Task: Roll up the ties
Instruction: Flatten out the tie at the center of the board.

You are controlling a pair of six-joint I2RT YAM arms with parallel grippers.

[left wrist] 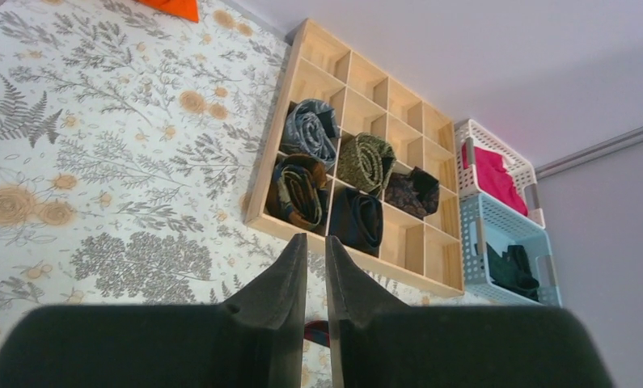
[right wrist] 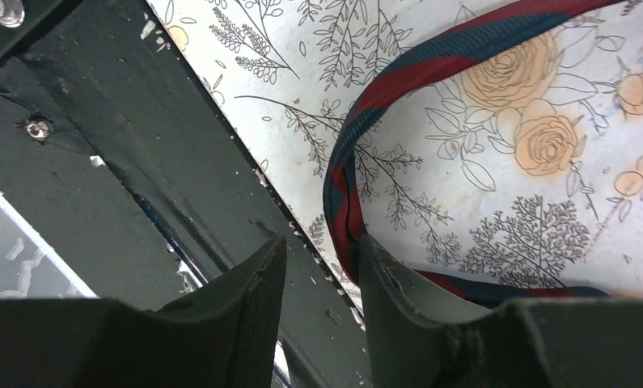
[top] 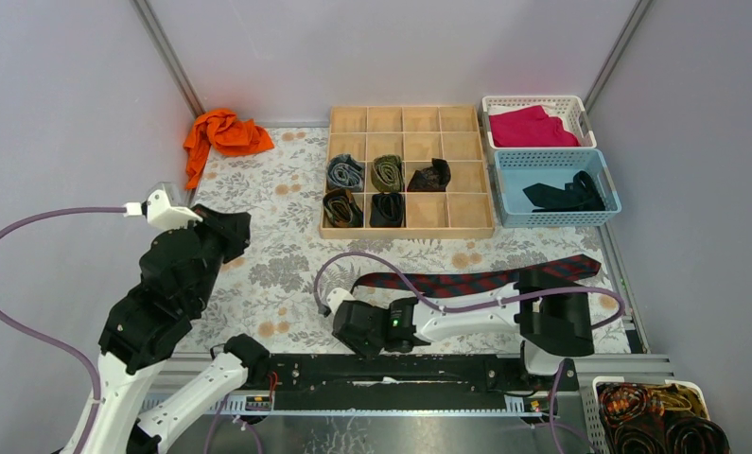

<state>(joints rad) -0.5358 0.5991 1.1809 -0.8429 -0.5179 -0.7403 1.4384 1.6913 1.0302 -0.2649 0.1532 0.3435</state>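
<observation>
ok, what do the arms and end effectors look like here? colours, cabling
Both arms mix white link shells with black joint housings. A purple cable loops off the left arm, another along the right arm, which shows a small green light. Each end effector has two black tapered fingers, textured inner faces.
</observation>
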